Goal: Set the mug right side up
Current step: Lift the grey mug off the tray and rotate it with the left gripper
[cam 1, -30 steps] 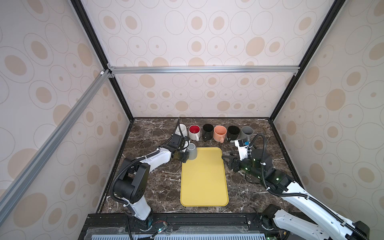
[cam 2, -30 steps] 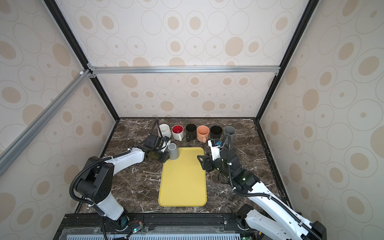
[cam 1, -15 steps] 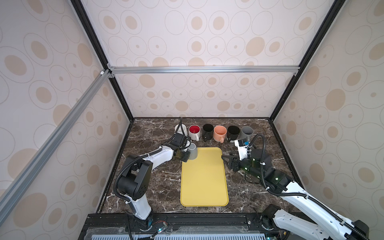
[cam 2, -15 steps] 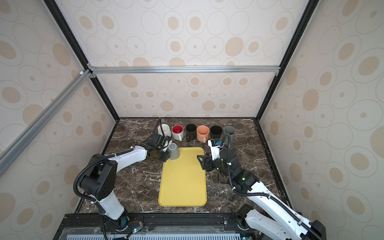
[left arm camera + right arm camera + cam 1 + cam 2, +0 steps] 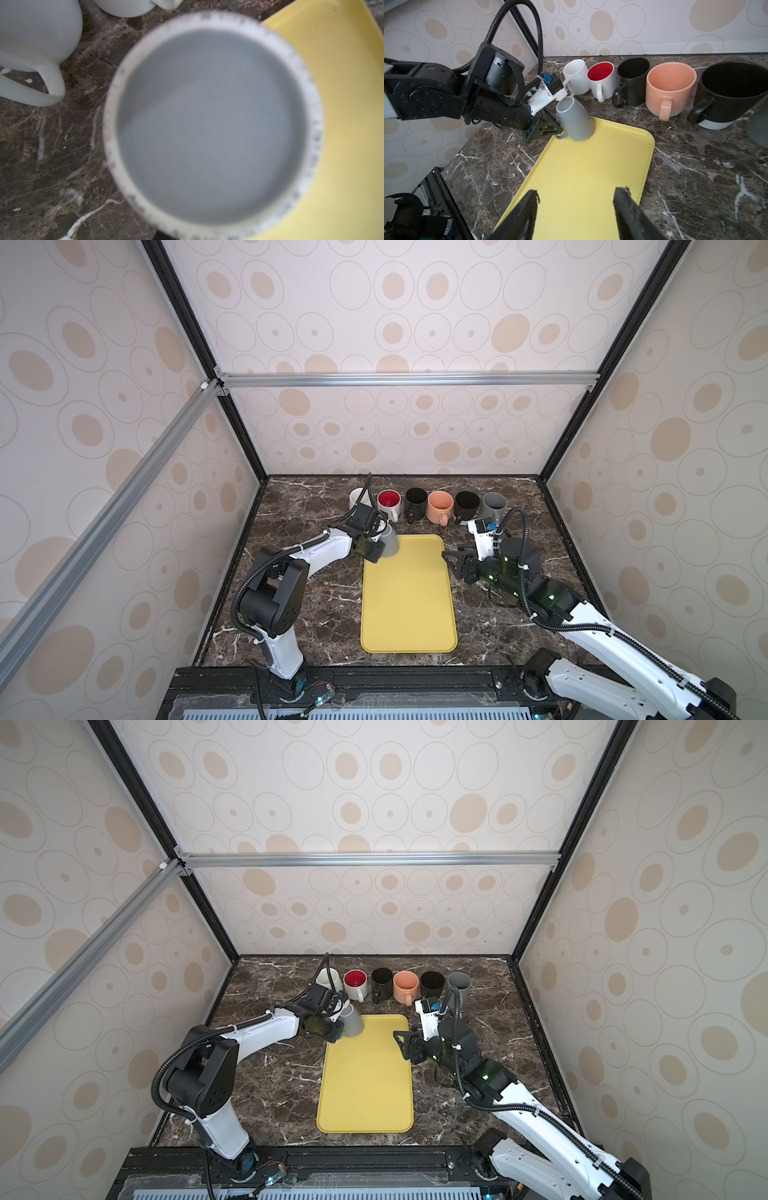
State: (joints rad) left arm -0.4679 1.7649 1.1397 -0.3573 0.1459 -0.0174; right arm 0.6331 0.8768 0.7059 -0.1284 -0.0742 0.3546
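Note:
A grey mug (image 5: pixel 388 545) (image 5: pixel 353 1022) stands upside down and tilted at the far left corner of the yellow tray (image 5: pixel 409 605). In the right wrist view the mug (image 5: pixel 575 121) has its base up, leaning toward the left arm. My left gripper (image 5: pixel 376 552) (image 5: pixel 557 129) is shut on the mug's handle at its lower side. The mug's blurred grey base (image 5: pixel 212 124) fills the left wrist view and hides the fingers. My right gripper (image 5: pixel 451 564) (image 5: pixel 576 195) hangs open and empty over the tray's right edge.
Several upright mugs line the back of the marble table: white (image 5: pixel 358 498), white with red inside (image 5: pixel 389 502), black (image 5: pixel 416 502), peach (image 5: pixel 440 506), black (image 5: pixel 466 506) and grey (image 5: pixel 493 506). The white one (image 5: pixel 31 41) stands close to the left gripper.
My left gripper has closed on the grey mug's handle. The mug has barely shifted. The right arm has not moved.

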